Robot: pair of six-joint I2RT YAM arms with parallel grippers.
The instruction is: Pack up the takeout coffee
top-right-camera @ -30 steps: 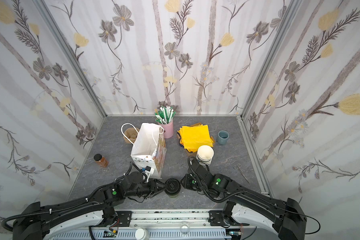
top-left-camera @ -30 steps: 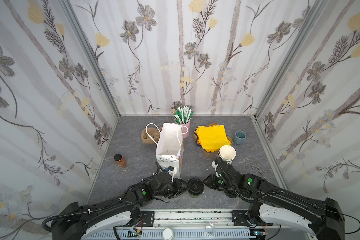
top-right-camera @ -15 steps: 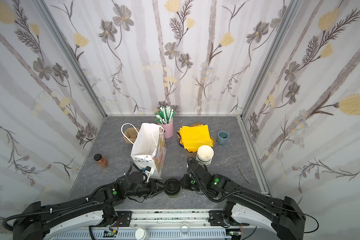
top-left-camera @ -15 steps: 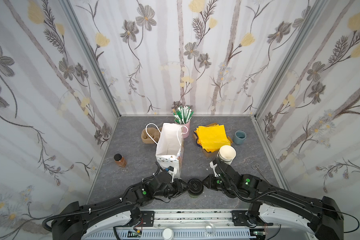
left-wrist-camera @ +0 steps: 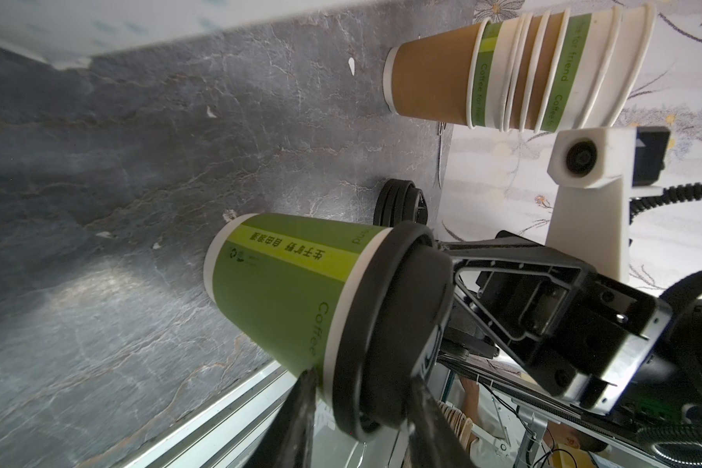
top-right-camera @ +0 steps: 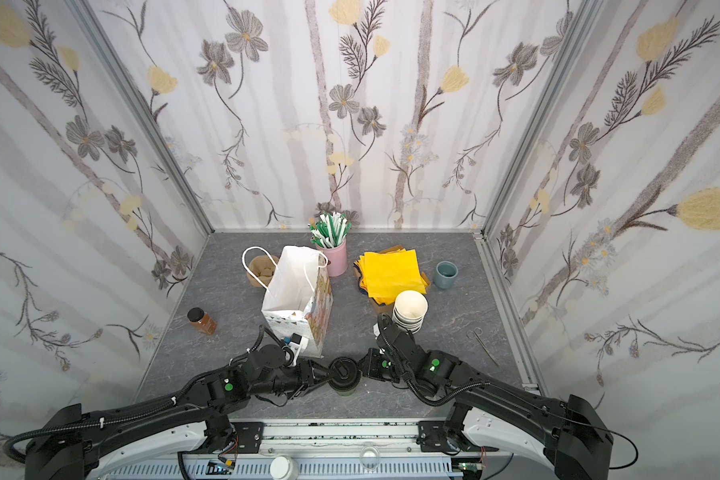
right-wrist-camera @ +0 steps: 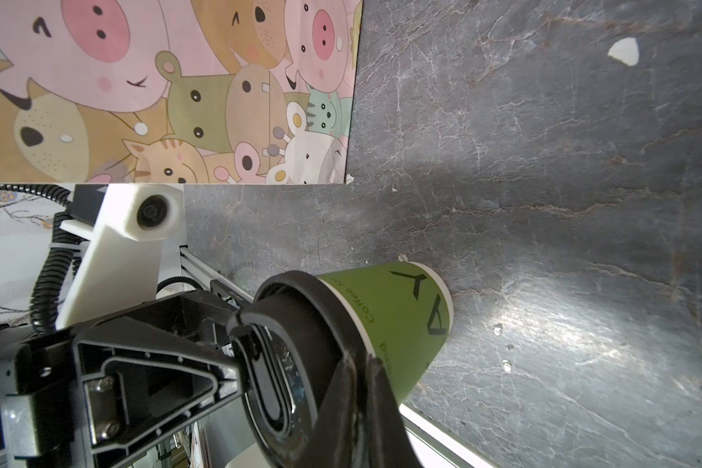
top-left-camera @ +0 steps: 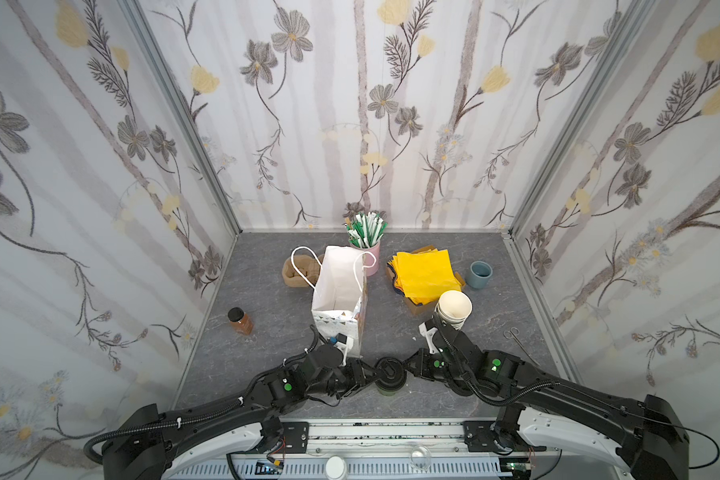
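Right gripper now meets the green paper cup with black plastic lid.
Its fingers have shut at the rim; left gripper fingers clamp the cup, so the lid is likely being seated.

Green takeout coffee cup, black sip lid fitted, stands upright front-centre on the table.

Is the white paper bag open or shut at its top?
Open: in both top views the paper bag gapes, its white inside showing.
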